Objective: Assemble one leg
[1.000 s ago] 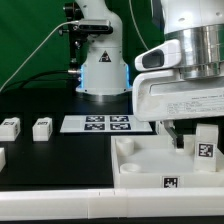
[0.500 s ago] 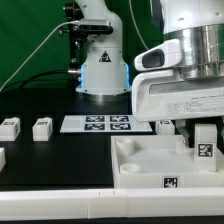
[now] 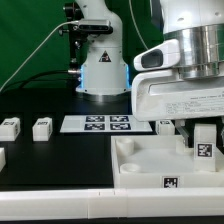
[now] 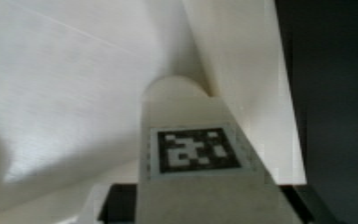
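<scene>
My gripper (image 3: 199, 131) is shut on a leg (image 3: 205, 141), a small white block with a square tag facing the camera. It holds the leg upright at the exterior view's right, over the far right part of the large white tabletop (image 3: 150, 166). In the wrist view the leg (image 4: 197, 150) fills the middle, with the gripper (image 4: 202, 205) closed on it and a dark finger on each side. The tabletop's white surface (image 4: 69, 90) lies beneath. Whether the leg's lower end touches the tabletop is hidden.
Two more legs (image 3: 10, 127) (image 3: 41, 128) stand on the black table at the exterior view's left, and a third (image 3: 2, 158) shows at the left edge. The marker board (image 3: 96, 123) lies behind the tabletop. My own base (image 3: 100, 70) stands at the back.
The gripper has closed on the leg. Nothing else has moved.
</scene>
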Tool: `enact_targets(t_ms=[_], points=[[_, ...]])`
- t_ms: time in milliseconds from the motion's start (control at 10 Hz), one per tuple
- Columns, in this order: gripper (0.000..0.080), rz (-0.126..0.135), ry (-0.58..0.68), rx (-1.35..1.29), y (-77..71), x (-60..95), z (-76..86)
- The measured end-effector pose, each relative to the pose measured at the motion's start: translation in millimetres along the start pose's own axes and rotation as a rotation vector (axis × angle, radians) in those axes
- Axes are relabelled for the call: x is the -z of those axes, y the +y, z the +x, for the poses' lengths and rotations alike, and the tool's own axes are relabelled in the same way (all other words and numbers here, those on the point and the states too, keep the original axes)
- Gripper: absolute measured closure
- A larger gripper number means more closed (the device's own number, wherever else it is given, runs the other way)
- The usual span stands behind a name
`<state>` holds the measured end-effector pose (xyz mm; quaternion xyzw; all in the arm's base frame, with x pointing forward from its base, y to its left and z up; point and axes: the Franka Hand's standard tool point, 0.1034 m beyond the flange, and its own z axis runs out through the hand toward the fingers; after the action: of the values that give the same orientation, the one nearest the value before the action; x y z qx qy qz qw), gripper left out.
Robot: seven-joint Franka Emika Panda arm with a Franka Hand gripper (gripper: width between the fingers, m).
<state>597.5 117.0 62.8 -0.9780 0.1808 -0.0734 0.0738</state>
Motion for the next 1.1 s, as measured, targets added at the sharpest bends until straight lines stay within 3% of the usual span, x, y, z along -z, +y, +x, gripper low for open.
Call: enact_targets(t_ms=[600, 1100], points=[[0.0505, 0.006, 0.007, -0.773, 0.1, 0.4, -0.6], [0.0505, 0.029, -0.014, -1.393, -1.0, -0.2, -2.9]])
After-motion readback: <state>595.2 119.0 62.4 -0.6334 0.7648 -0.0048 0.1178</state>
